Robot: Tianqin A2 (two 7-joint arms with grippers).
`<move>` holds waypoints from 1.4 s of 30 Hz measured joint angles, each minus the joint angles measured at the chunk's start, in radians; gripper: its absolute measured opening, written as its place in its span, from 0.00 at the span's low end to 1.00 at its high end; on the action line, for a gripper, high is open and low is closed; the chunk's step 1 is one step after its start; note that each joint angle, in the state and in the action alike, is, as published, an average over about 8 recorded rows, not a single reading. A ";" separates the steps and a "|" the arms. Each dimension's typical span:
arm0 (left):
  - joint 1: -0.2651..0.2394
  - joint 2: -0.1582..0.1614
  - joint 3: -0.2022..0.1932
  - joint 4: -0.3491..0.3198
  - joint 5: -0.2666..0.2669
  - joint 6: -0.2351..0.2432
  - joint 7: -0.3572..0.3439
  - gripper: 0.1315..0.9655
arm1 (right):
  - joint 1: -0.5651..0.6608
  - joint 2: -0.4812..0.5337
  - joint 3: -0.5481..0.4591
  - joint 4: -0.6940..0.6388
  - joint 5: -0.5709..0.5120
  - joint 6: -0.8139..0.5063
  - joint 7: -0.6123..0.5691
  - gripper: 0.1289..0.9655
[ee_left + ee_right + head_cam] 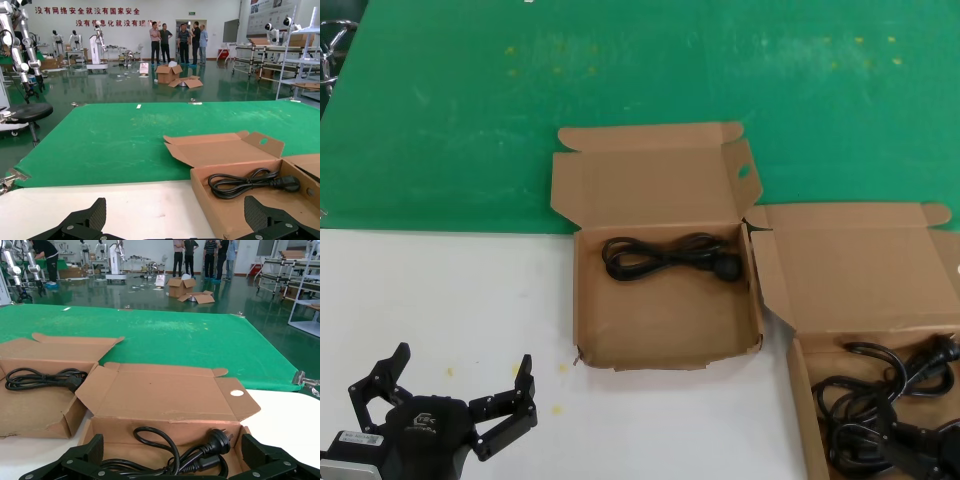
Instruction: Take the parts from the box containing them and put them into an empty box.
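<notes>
The centre cardboard box (660, 325) has an oval hole in its lid's side flap and holds one black power cord (665, 255). The box at the right (798, 400) stands open with several tangled black cords (880, 410). My left gripper (463, 360) is open and empty over the white table, near the front left, level with the centre box's near corner (235, 212); its view shows the lone cord (250, 181). My right gripper (172, 447) is partly in the head view, at the bottom right corner. It is open and empty, just in front of the right box's cords and plug (217, 440).
A green mat (620, 70) covers the far half of the table, and the white surface (440, 290) lies in front. Both lids lean back open (160, 395). The right box's side flap also shows a small hole (236, 392). People and loose boxes stand far off.
</notes>
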 joint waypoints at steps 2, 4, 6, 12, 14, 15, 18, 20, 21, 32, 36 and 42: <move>0.000 0.000 0.000 0.000 0.000 0.000 0.000 1.00 | 0.000 0.000 0.000 0.000 0.000 0.000 0.000 1.00; 0.000 0.000 0.000 0.000 0.000 0.000 0.000 1.00 | 0.000 0.000 0.000 0.000 0.000 0.000 0.000 1.00; 0.000 0.000 0.000 0.000 0.000 0.000 0.000 1.00 | 0.000 0.000 0.000 0.000 0.000 0.000 0.000 1.00; 0.000 0.000 0.000 0.000 0.000 0.000 0.000 1.00 | 0.000 0.000 0.000 0.000 0.000 0.000 0.000 1.00; 0.000 0.000 0.000 0.000 0.000 0.000 0.000 1.00 | 0.000 0.000 0.000 0.000 0.000 0.000 0.000 1.00; 0.000 0.000 0.000 0.000 0.000 0.000 0.000 1.00 | 0.000 0.000 0.000 0.000 0.000 0.000 0.000 1.00; 0.000 0.000 0.000 0.000 0.000 0.000 0.000 1.00 | 0.000 0.000 0.000 0.000 0.000 0.000 0.000 1.00; 0.000 0.000 0.000 0.000 0.000 0.000 0.000 1.00 | 0.000 0.000 0.000 0.000 0.000 0.000 0.000 1.00; 0.000 0.000 0.000 0.000 0.000 0.000 0.000 1.00 | 0.000 0.000 0.000 0.000 0.000 0.000 0.000 1.00; 0.000 0.000 0.000 0.000 0.000 0.000 0.000 1.00 | 0.000 0.000 0.000 0.000 0.000 0.000 0.000 1.00; 0.000 0.000 0.000 0.000 0.000 0.000 0.000 1.00 | 0.000 0.000 0.000 0.000 0.000 0.000 0.000 1.00; 0.000 0.000 0.000 0.000 0.000 0.000 0.000 1.00 | 0.000 0.000 0.000 0.000 0.000 0.000 0.000 1.00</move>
